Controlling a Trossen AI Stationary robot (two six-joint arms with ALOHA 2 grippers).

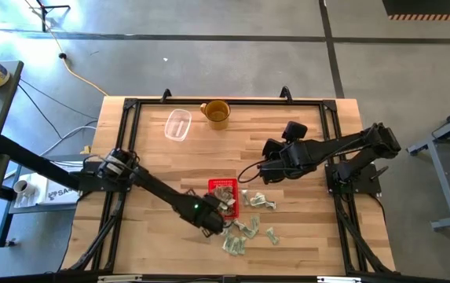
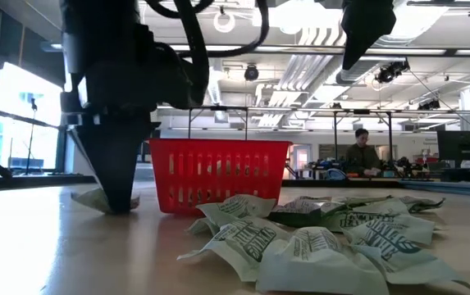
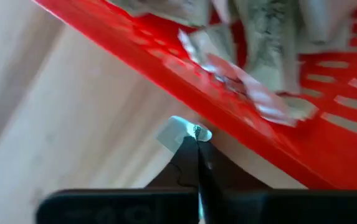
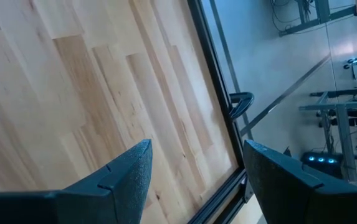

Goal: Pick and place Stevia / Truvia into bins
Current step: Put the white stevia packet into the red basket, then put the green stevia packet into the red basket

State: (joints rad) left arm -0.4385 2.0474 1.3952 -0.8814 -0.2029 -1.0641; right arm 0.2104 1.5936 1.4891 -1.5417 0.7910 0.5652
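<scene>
Now, step in hand: the left pincer [image 3: 197,146] is closing on one sweetener packet [image 3: 179,130] that is lying on the tabletop [image 1: 154,169], just beside the outer wall of the red basket [image 1: 223,185].
Left pincer: its two fingers are standing pressed together, and only a corner of the packet is showing between the tips, so I am judging the hold as thin.
Right pincer: the right pincer [image 4: 194,177] is waiting well apart from the basket with its fingers spread, holding nothing and looking over bare wood toward the tabletop's black edge frame [image 4: 218,93].
Basket: it is sitting near the middle of the tabletop, and several packets are already lying inside it.
Other packets: a loose pile of packets [image 2: 317,233] is lying on the wood beside the basket, on the side away from the left arm; these are still waiting.
Not for the task: a clear container [image 1: 178,124] and a yellow-brown mug [image 1: 217,113] are standing at the far edge.
Risk one: the packet may be slipping out during the lift, because only its corner is being pinched.
Risk two: the pincer is working very close to the basket wall, so a sideways move may be pushing or tipping the light basket.
Risk three: a low carry may be catching the packet on the rim.
</scene>
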